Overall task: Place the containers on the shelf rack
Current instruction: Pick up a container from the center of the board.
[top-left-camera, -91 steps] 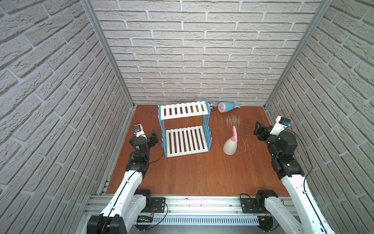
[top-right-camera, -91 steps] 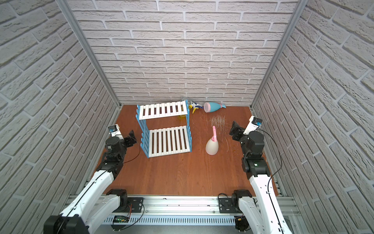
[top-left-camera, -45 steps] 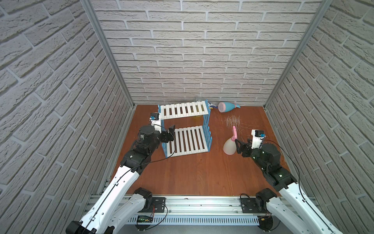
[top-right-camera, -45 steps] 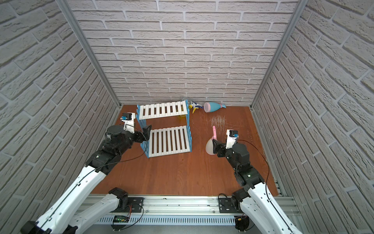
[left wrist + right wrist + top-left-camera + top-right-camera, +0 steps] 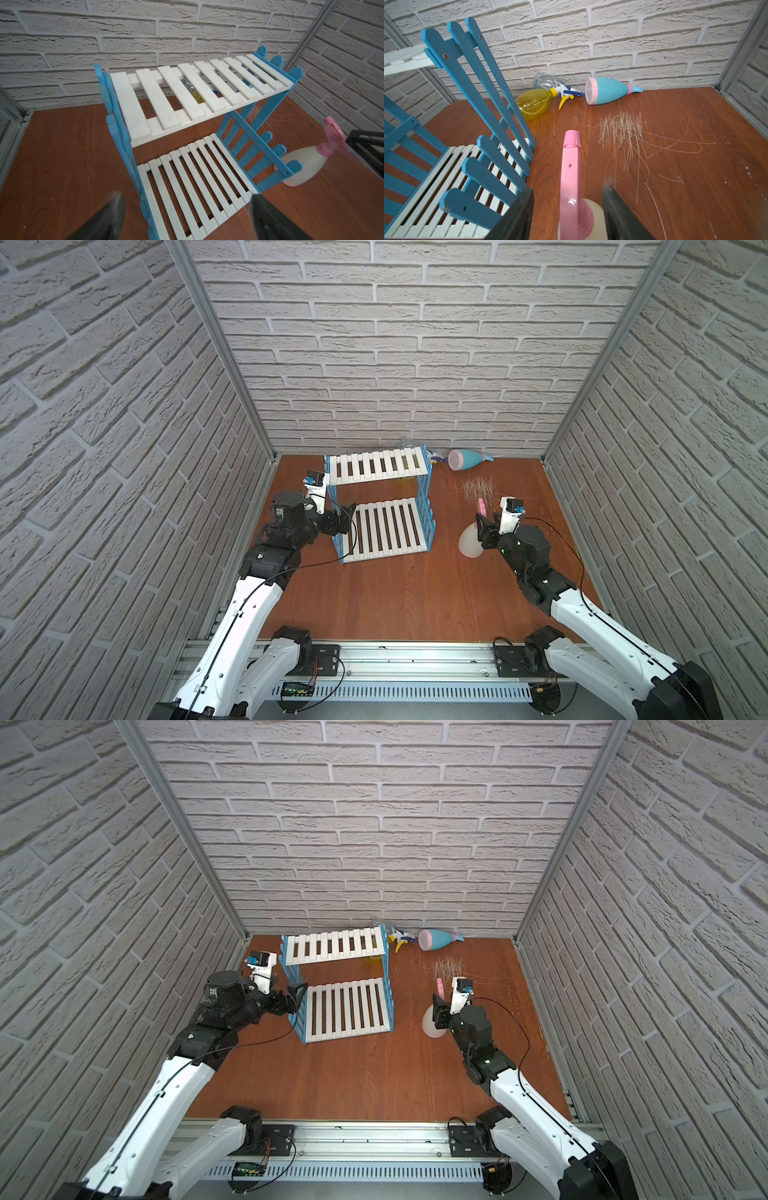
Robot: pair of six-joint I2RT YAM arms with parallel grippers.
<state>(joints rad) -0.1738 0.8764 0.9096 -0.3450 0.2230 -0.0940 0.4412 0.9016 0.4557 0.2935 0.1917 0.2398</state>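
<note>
Left gripper [image 5: 345,517] hung wide open at the left frame of the shelf rack [image 5: 386,526], holding nothing; it might nudge the rack. Shelves were bare. Yellow bottle [image 5: 534,104], clear bottle [image 5: 545,82] and light-blue bottle [image 5: 467,459] lay by the back wall. Cream bottle [image 5: 467,543] stood right of the rack. Right gripper [image 5: 569,190] jaws flanked its pink nozzle [image 5: 570,162] without touching it. A grip that high might let the bottle swing or slip.

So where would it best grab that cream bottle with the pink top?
Probably the narrow pink neck of the cream bottle, approached from the robot's side. It stands upright, its base flares wide, and its nozzle points toward the back wall, leaving the neck slim and free. The right hand straddles it there, not yet closed on it.
</note>
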